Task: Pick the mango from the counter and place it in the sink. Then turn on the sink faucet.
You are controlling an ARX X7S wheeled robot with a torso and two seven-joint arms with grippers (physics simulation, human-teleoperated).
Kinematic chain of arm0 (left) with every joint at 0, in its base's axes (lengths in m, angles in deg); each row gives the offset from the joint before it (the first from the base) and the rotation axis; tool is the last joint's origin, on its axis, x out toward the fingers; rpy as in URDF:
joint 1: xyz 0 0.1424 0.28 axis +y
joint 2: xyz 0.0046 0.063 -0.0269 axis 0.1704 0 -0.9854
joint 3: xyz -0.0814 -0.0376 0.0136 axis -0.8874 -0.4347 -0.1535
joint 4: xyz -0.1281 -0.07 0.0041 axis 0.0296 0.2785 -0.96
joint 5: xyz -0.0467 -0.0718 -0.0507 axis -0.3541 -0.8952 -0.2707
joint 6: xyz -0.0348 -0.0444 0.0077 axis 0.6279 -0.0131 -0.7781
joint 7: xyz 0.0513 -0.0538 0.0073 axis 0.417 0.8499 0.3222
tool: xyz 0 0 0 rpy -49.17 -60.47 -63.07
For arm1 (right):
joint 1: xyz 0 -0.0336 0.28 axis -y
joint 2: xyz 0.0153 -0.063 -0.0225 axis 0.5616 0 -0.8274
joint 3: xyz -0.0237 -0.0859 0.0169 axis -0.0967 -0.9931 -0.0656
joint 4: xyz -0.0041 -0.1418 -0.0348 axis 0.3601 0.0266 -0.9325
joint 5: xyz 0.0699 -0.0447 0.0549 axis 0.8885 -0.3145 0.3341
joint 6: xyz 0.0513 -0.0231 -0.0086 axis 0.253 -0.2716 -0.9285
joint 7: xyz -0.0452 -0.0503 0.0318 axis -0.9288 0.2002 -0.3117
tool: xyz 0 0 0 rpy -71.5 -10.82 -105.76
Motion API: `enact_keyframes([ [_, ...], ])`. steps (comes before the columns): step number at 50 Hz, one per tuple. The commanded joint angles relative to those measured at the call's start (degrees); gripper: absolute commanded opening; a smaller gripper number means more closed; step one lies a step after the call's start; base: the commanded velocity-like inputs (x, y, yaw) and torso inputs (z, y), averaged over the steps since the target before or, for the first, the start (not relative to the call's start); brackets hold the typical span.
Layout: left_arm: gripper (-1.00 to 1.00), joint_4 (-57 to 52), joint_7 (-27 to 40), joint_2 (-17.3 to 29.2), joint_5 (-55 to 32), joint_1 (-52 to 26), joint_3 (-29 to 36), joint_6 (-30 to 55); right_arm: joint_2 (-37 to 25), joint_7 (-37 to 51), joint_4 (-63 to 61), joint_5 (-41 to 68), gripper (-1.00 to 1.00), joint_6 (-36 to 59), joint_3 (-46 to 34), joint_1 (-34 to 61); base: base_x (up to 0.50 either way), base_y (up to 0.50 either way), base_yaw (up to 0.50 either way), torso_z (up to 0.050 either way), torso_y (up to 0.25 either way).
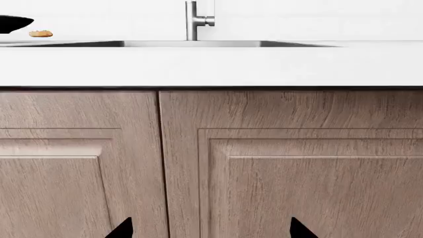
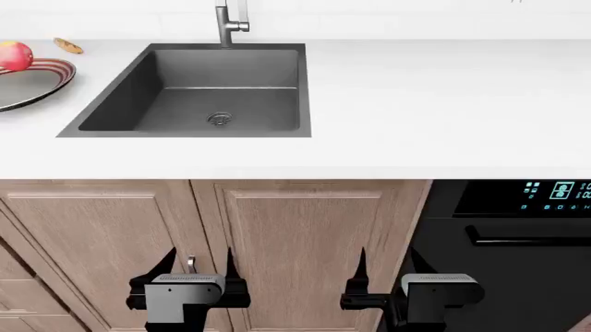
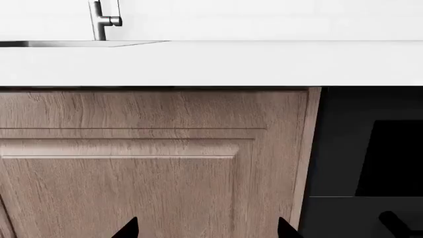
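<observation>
A white counter point(image 2: 416, 104) above wooden cabinet doors point(image 2: 305, 242) is shown bearing one sink point(image 2: 138, 93), one sink faucet point(image 2: 229, 21), and one mango point(image 2: 14, 55) on a striped plate point(image 2: 41, 86), with two grippers, left point(image 2: 196, 266) and right point(image 2: 386, 263), held released below.

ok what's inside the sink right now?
Only the round drain shows in the sink; its floor is otherwise bare. The near wall's inner face is hidden from the head view. The mango sits on the plate.

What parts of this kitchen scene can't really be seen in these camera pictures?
- Mango: head view only, cut by the left edge.
- Striped plate: partly outside the same edge.
- Sink faucet: its top is cropped in all views.
- Sink basin: hidden behind the counter front in both wrist views.
</observation>
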Motion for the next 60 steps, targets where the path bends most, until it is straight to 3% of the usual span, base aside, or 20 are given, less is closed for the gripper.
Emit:
enact_keyframes([
  [1, 1.0, 0.1, 1.2, 0.9, -0.7, 0.0, 1.1, -0.4, -0.9, 1.2, -0.3, 0.7, 1.0, 0.2, -1.1, -0.1, 0.0, 0.0, 0.0, 0.0, 0.0],
  [4, 1.0, 0.6, 2.0, 1.7, -1.0, 0.0, 2.0, -1.2, -1.6, 2.2, -1.0, 1.2, 1.0, 0.0, -1.8, -0.3, 0.0, 0.0, 0.0, 0.0, 0.0],
  [5, 1.0, 5.8, 2.1, 1.7, -1.2, -0.5, 2.3, -6.1, -1.8, 2.7, -0.7, 1.2, 1.0, -0.2, -1.9, -0.2, 0.0, 0.0, 0.0, 0.0, 0.0],
  [6, 1.0, 1.6, 2.4, 2.0, -1.5, 0.0, 2.4, -2.4, -1.9, 2.9, -0.6, 1.3, 1.0, -0.3, -2.1, -0.2, 0.0, 0.0, 0.0, 0.0, 0.0],
  [9, 1.0, 5.1, 2.3, 2.4, -1.8, -0.1, 3.2, -5.7, -2.2, 3.8, -1.0, 1.8, 1.0, -0.6, -2.3, -0.3, 0.0, 0.0, 0.0, 0.0, 0.0],
  [11, 1.0, -0.5, 2.8, 2.8, -1.8, 0.6, 3.5, -1.0, -2.4, 4.2, -1.0, 2.1, 1.0, -0.6, -2.6, -0.3, 0.0, 0.0, 0.0, 0.0, 0.0],
  [13, 1.0, 5.5, 2.9, 2.8, -2.0, -0.2, 3.7, -6.2, -2.6, 4.4, -1.1, 2.4, 1.0, -0.7, -2.9, -0.4, 0.0, 0.0, 0.0, 0.0, 0.0],
  [14, 1.0, 2.8, 4.6, 2.6, -1.9, 0.7, 2.9, -6.3, -2.7, 5.0, -2.2, 2.9, 1.0, 0.7, -2.4, -0.2, 0.0, 0.0, 0.0, 0.0, 0.0],
  [19, 1.0, -12.0, 5.8, 3.5, -4.8, 1.9, 2.3, 7.6, -3.6, 6.6, -8.3, 2.8, 1.0, 5.9, -2.5, -0.5, 0.0, 0.0, 0.0, 0.0, 0.0],
  [21, 1.0, -11.7, 5.9, 4.1, -3.4, 2.9, 3.0, 3.8, -4.1, 7.1, -12.3, 2.6, 1.0, 9.6, -2.7, -0.4, 0.0, 0.0, 0.0, 0.0, 0.0],
  [27, 1.0, -24.0, 7.0, 5.8, -7.4, -0.1, 1.4, 18.8, -5.4, 8.4, -22.2, 1.9, 1.0, 19.6, -3.5, 1.6, 0.0, 0.0, 0.0, 0.0, 0.0],
  [32, 1.0, -30.7, 7.5, 8.1, -7.8, -2.8, 1.0, 25.1, -6.8, 8.3, -33.2, 1.2, 1.0, 32.3, -4.9, 4.9, 0.0, 0.0, 0.0, 0.0, 0.0],
  [36, 1.0, -40.3, 7.5, 10.6, -11.8, -7.2, -1.3, 38.4, -7.8, 7.4, -43.8, 1.7, 1.0, 47.7, -5.5, 10.7, 0.0, 0.0, 0.0, 0.0, 0.0],
  [37, 1.0, -45.2, 7.9, 11.5, -14.3, -10.9, -2.7, 46.8, -7.8, 7.1, -46.5, 2.1, 1.0, 53.2, -5.8, 13.1, 0.0, 0.0, 0.0, 0.0, 0.0],
  [39, 1.0, -45.6, 7.3, 12.4, -14.4, -10.6, -2.9, 46.5, -7.7, 6.7, -49.1, 2.6, 1.0, 58.5, -6.4, 15.7, 0.0, 0.0, 0.0, 0.0, 0.0],
  [40, 1.0, -49.8, 8.0, 12.9, -17.7, -16.3, -5.4, 55.1, -8.1, 7.0, -50.0, 2.2, 1.0, 60.3, -7.1, 17.0, 0.0, 0.0, 0.0, 0.0, 0.0],
  [43, 1.0, -49.2, 7.1, 13.7, -17.8, -16.0, -5.9, 55.4, -7.3, 6.8, -51.5, 3.0, 1.0, 63.5, -6.3, 19.0, 0.0, 0.0, 0.0, 0.0, 0.0],
  [52, 1.0, -49.6, 7.2, 15.8, -23.2, -34.1, -9.2, 73.0, -7.9, 4.5, -52.4, 4.7, 1.0, 81.4, -4.7, 36.9, 0.0, 0.0, 0.0, 0.0, 0.0],
  [60, 1.0, -41.0, 7.3, 17.2, -23.2, -48.3, -6.8, 76.4, -7.7, 1.8, -42.3, 6.4, 1.0, 82.6, -3.5, 48.3, 0.0, 0.0, 0.0, 0.0, 0.0],
])
